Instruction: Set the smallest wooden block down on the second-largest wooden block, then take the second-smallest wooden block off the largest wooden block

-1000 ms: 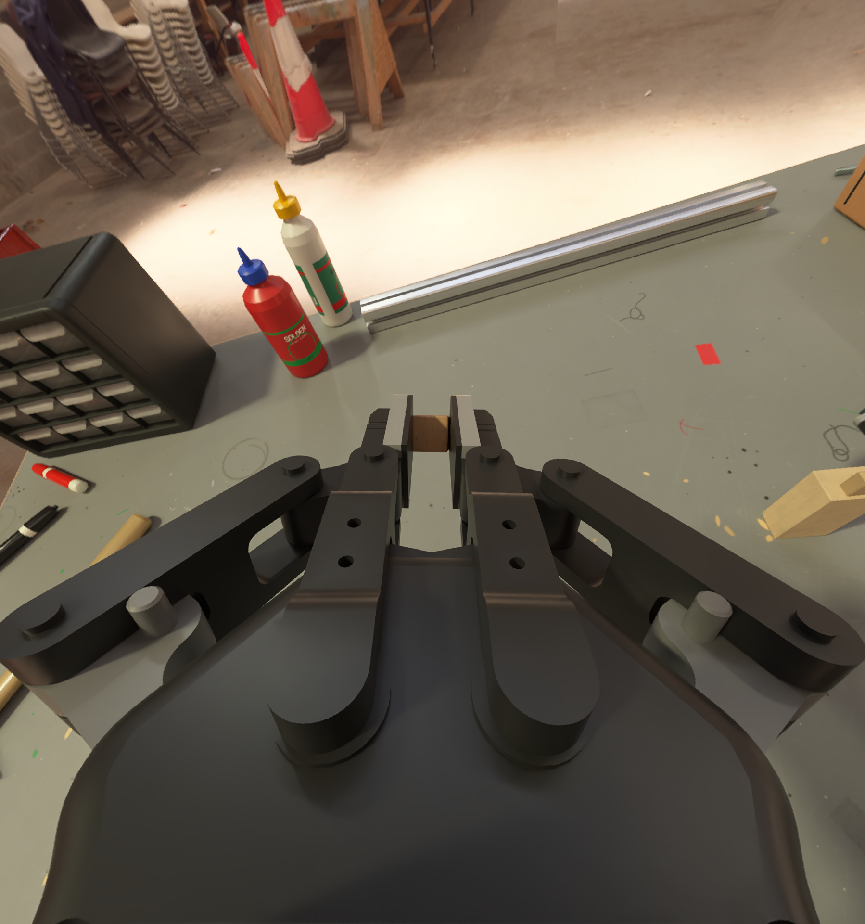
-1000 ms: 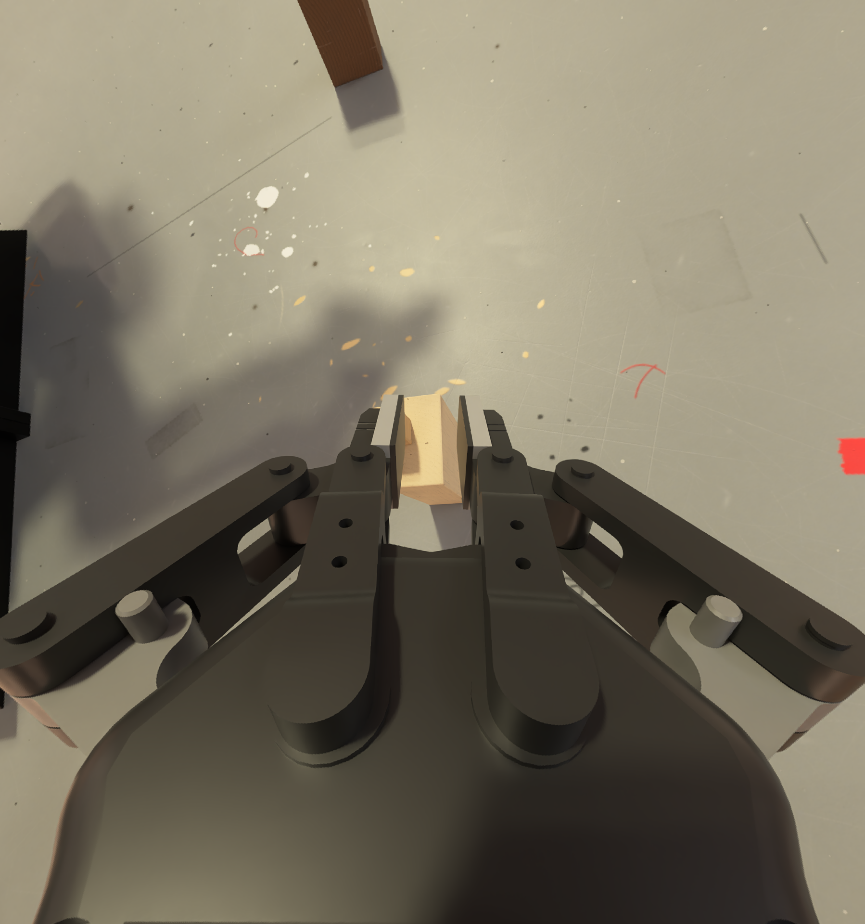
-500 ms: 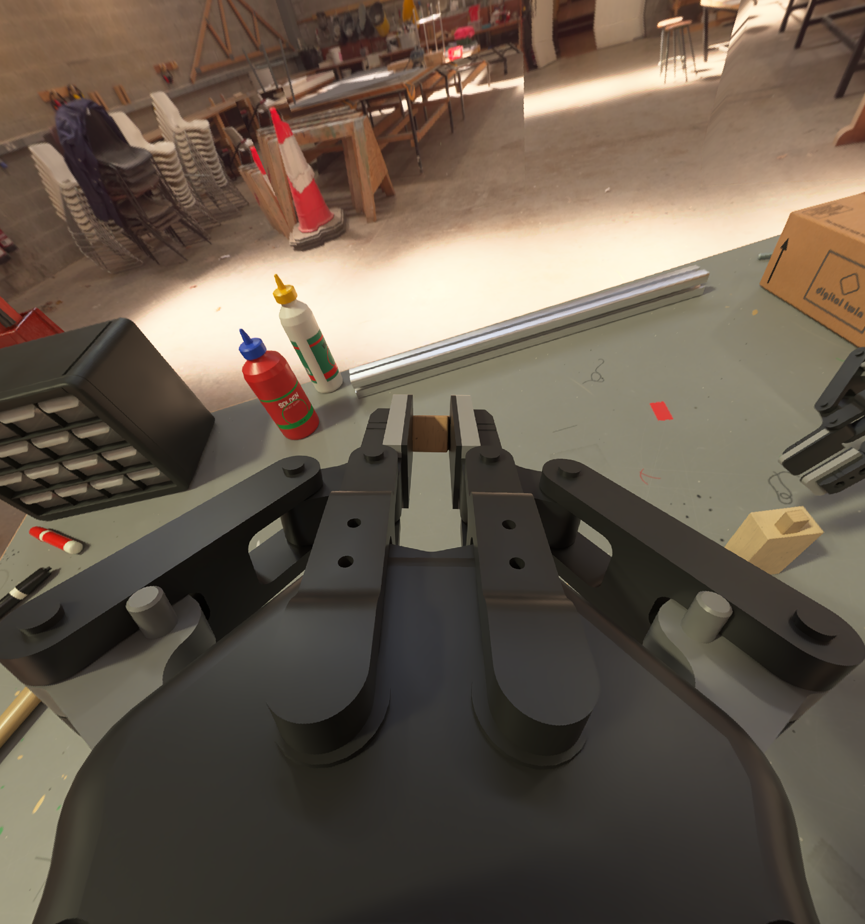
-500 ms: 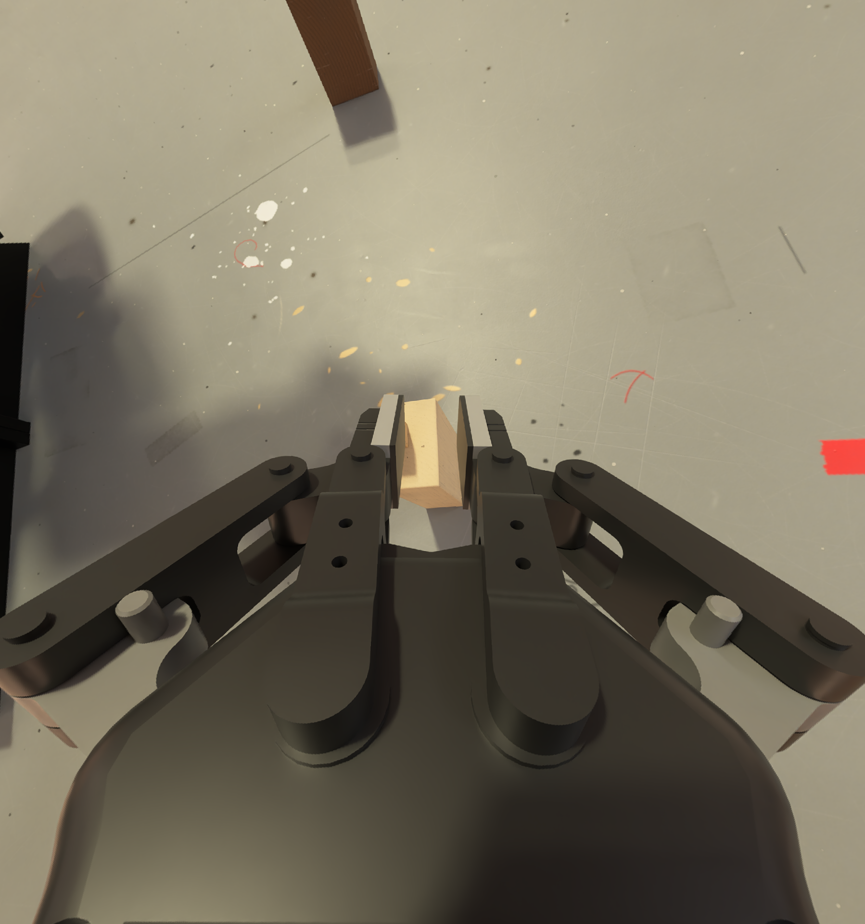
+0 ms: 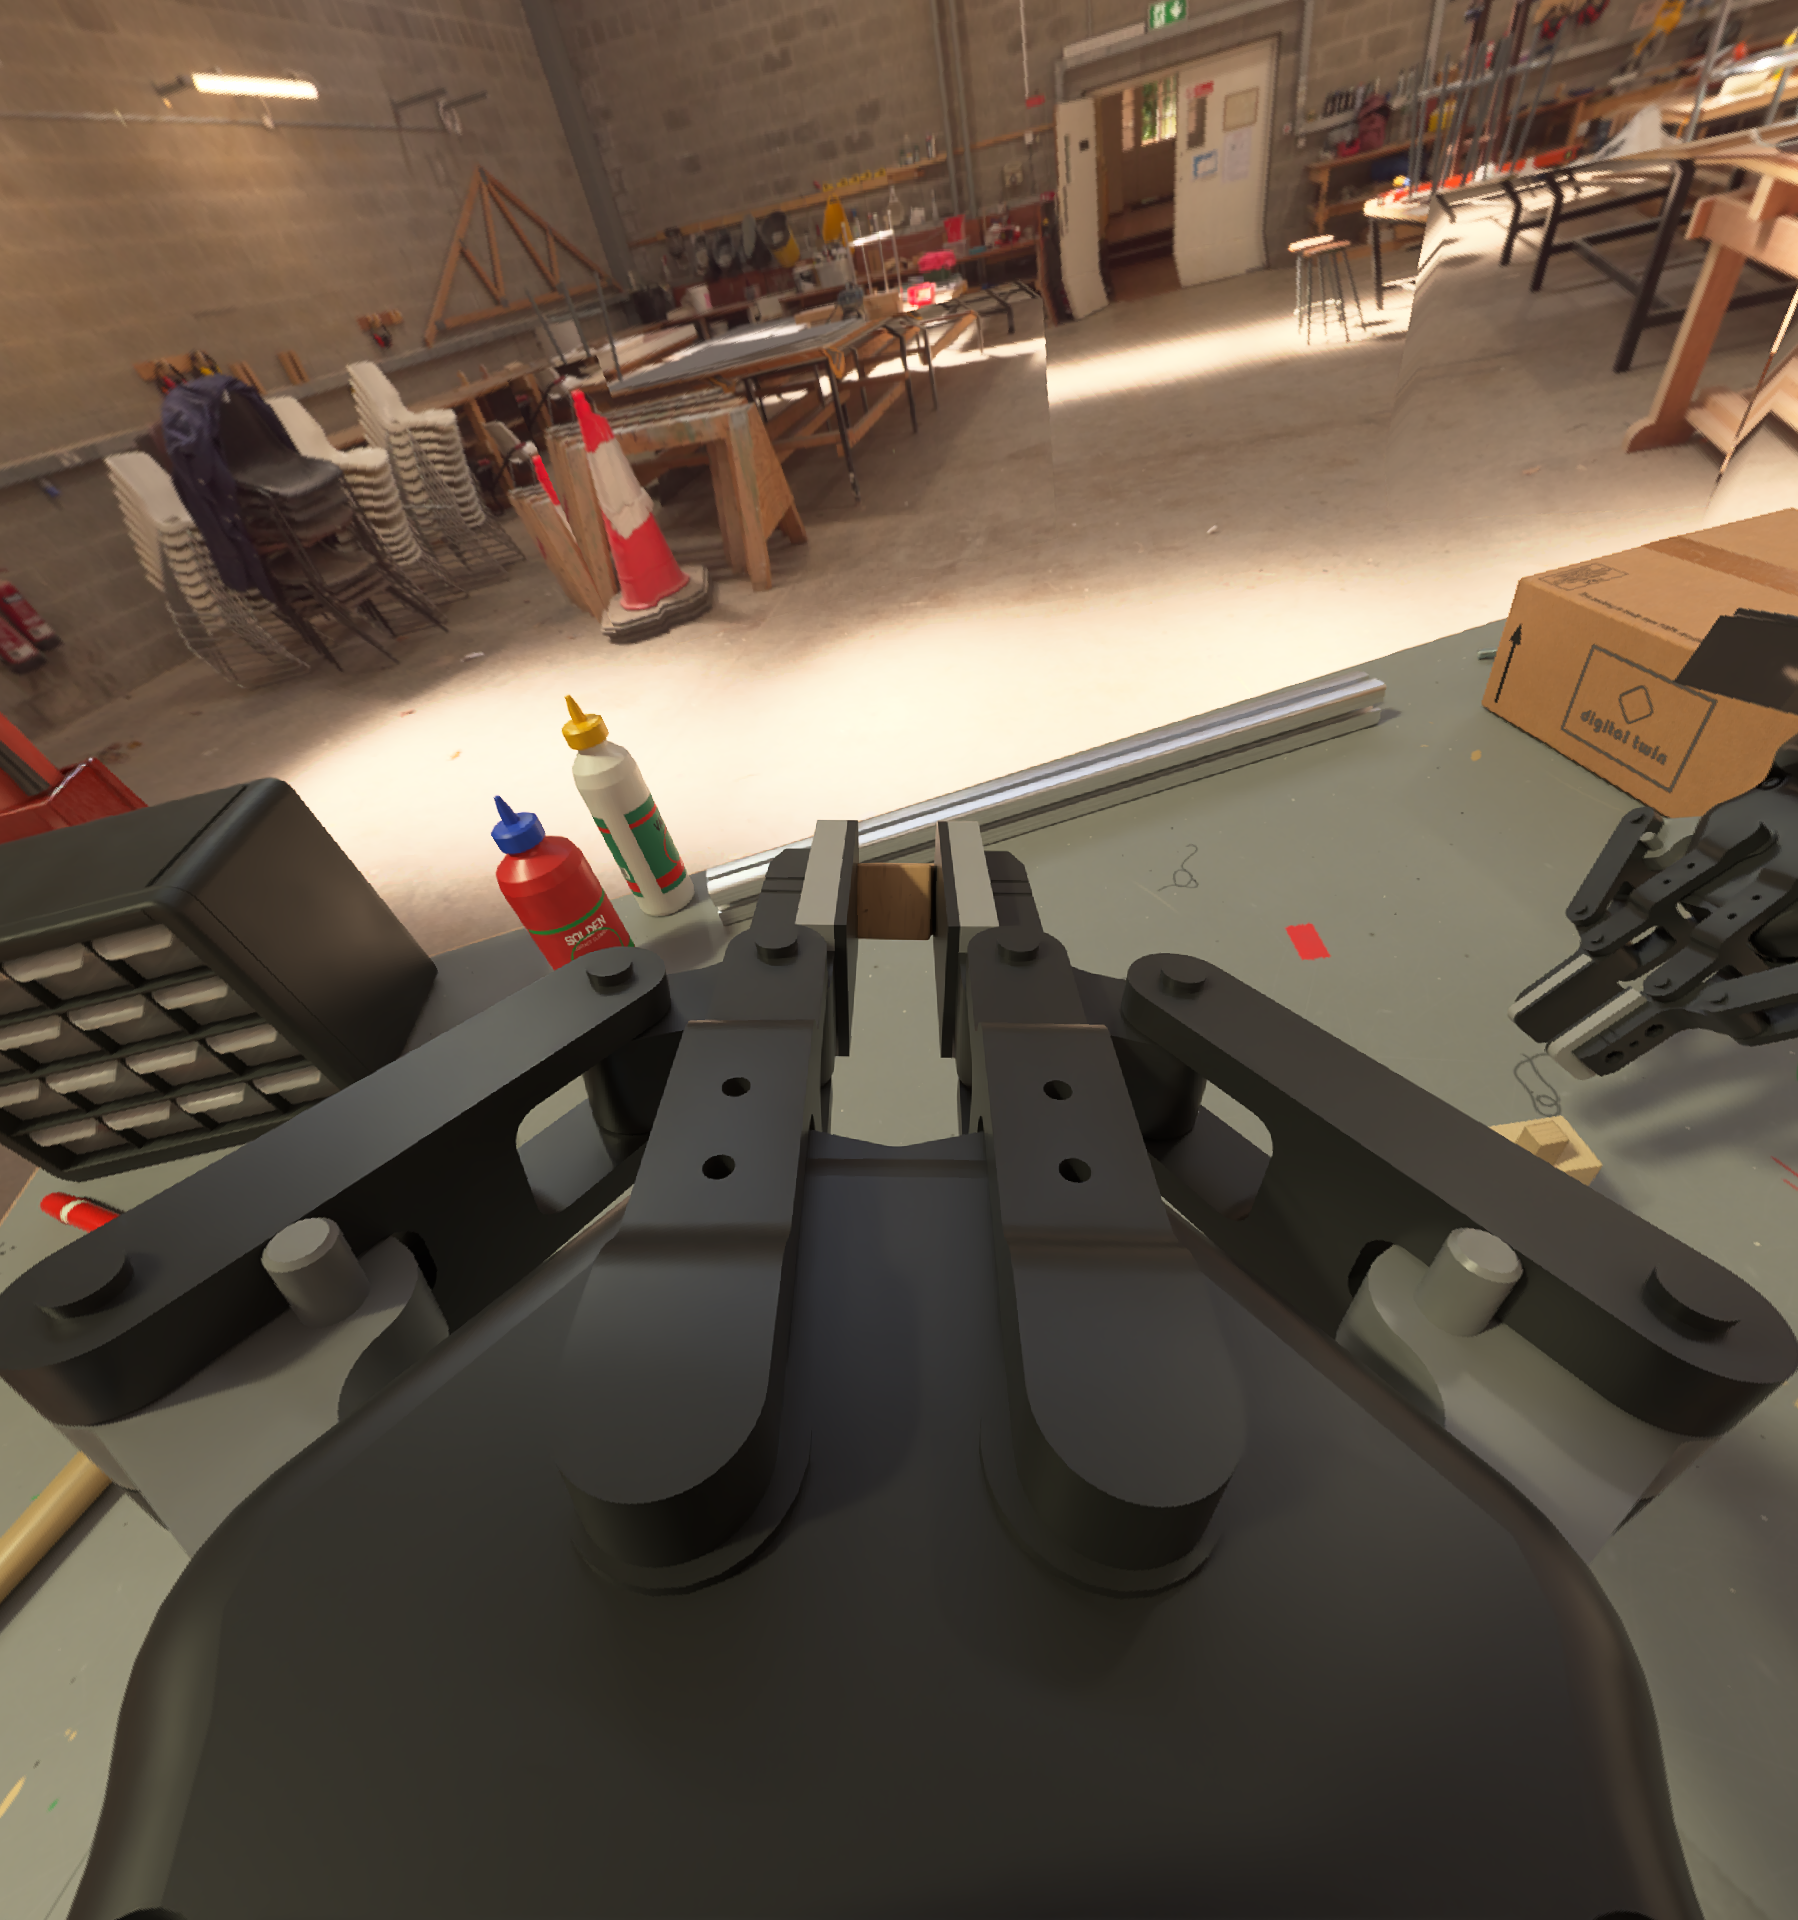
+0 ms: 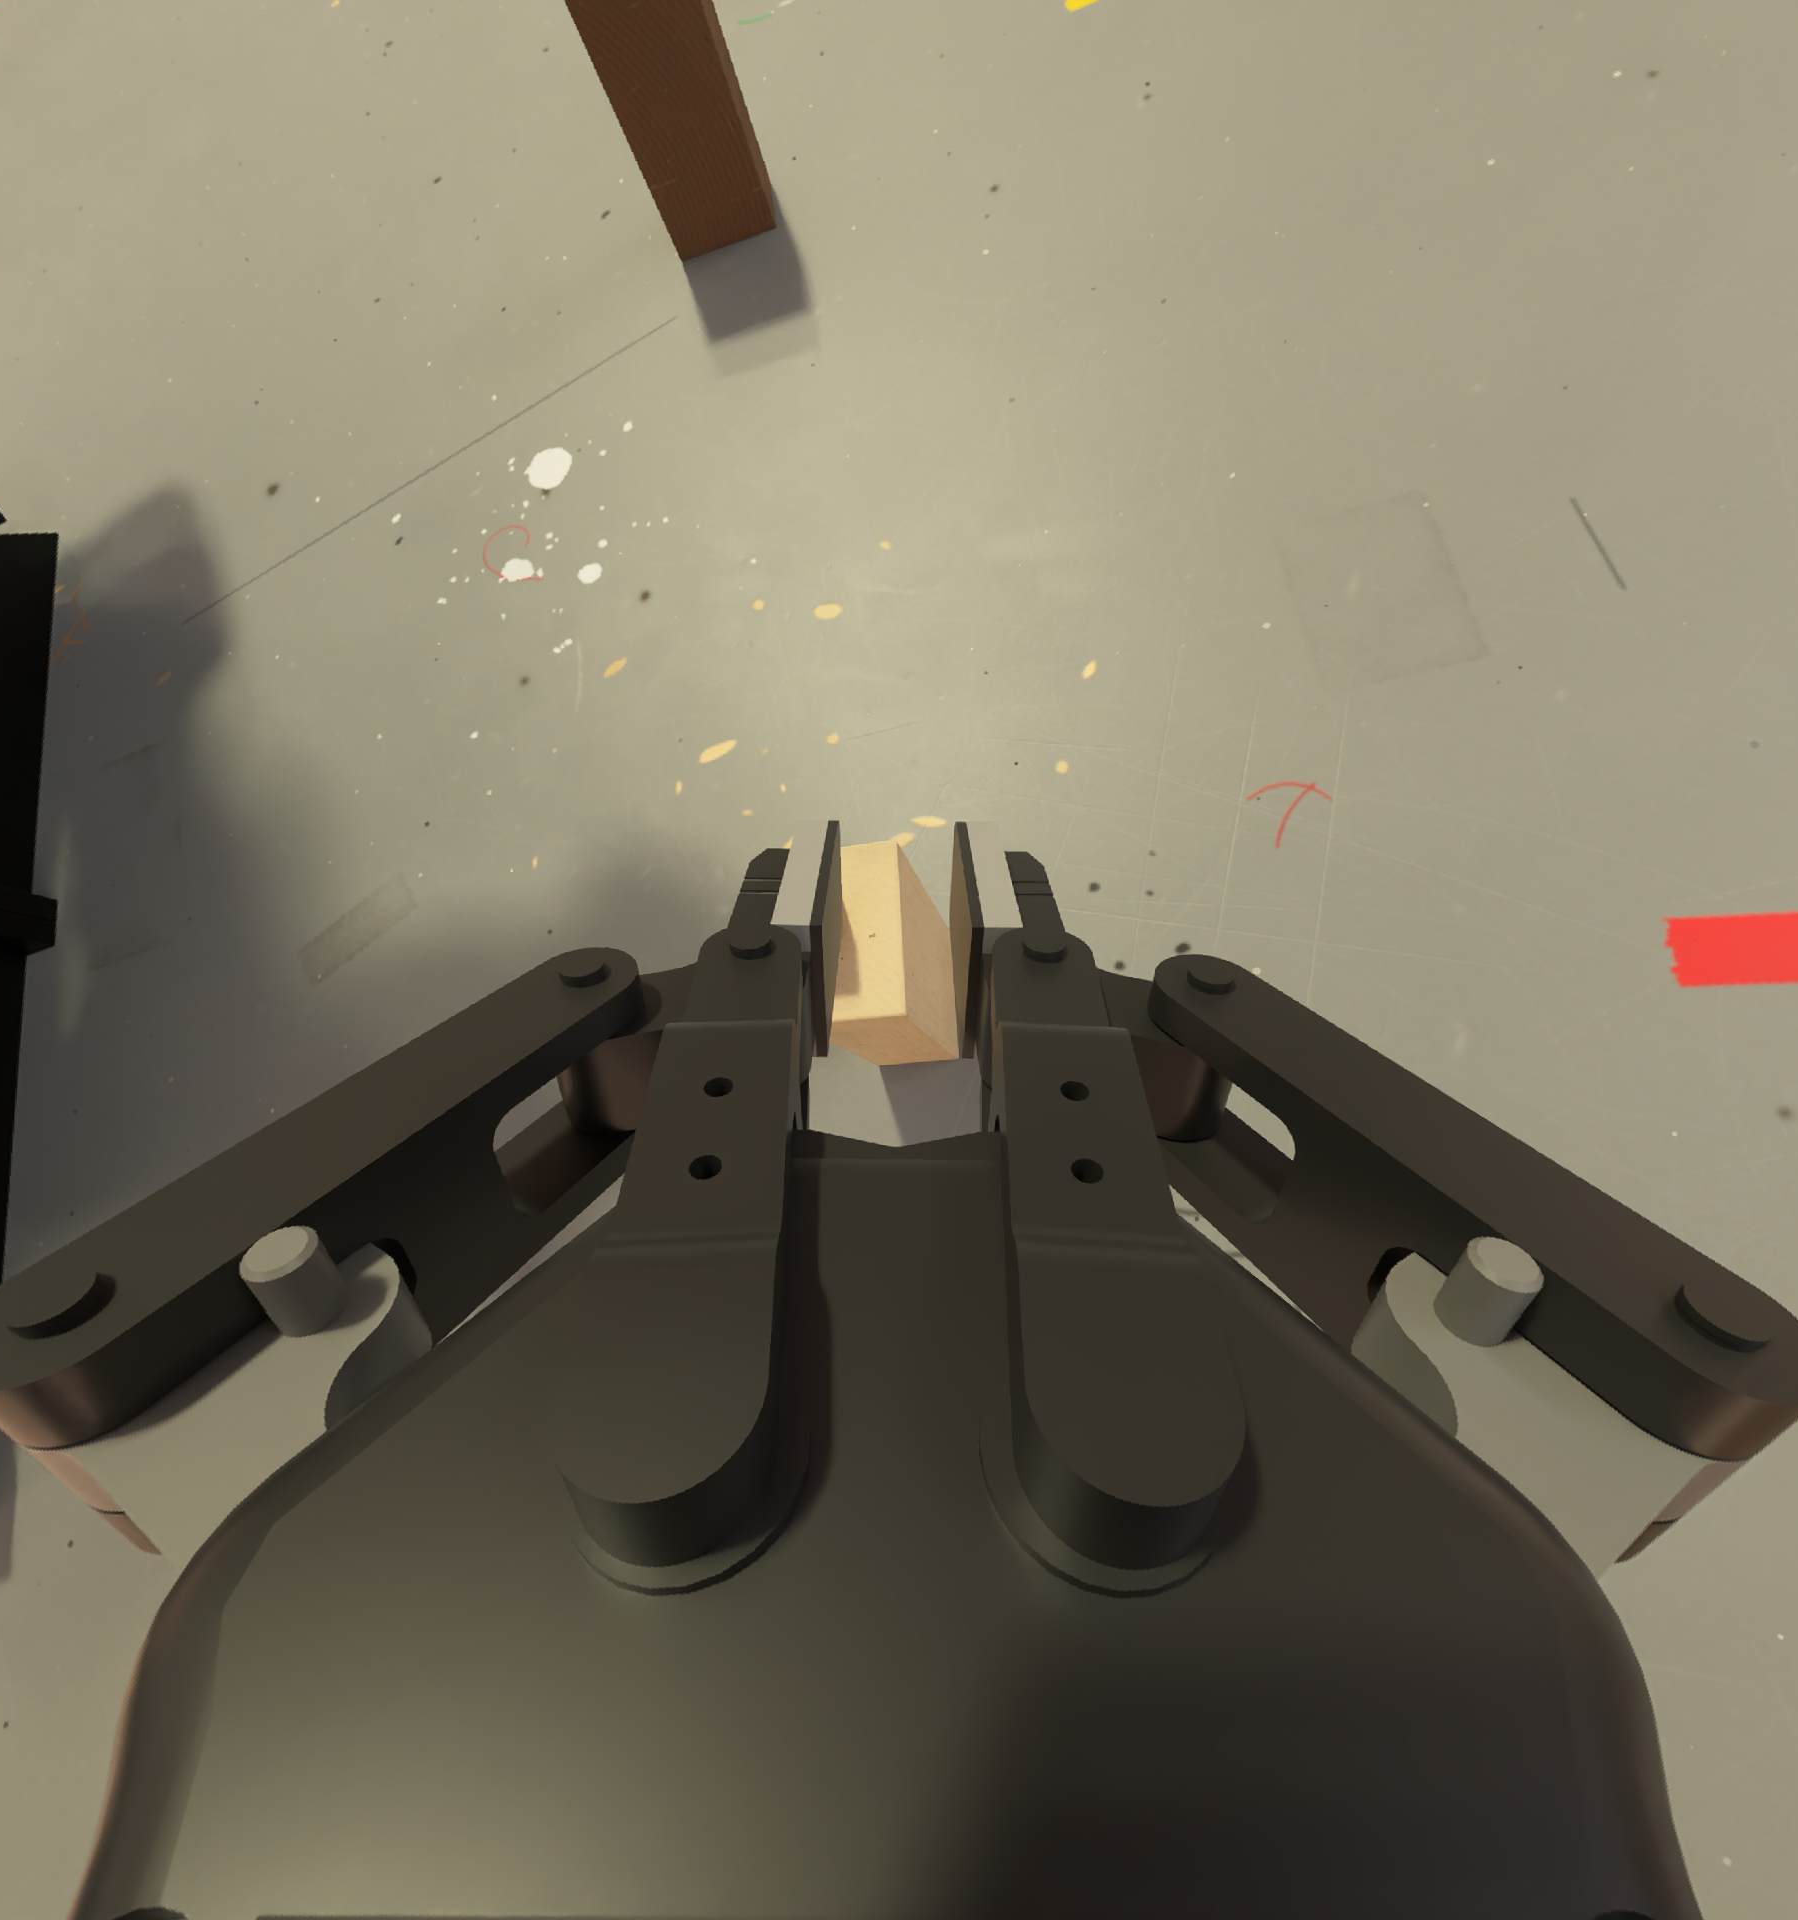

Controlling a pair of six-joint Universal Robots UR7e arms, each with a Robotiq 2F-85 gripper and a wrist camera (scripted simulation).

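left wrist view: left hand (image 5: 895, 883) clamped a small brown block (image 5: 893, 902) above the tabletop (image 5: 1238, 862); pale block (image 5: 1544, 1148) half hidden behind its linkage.
right wrist view: right hand (image 6: 890, 883) open above a pale block (image 6: 879, 961); dark brown block (image 6: 682, 114) cut off at the top edge.

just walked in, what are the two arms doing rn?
Only the left arm holds a wooden block off the grey table. The left gripper is shut on a small brown block, aimed toward the table's far edge. The right gripper is open above a pale block on the table. A dark brown block lies untouched beyond.
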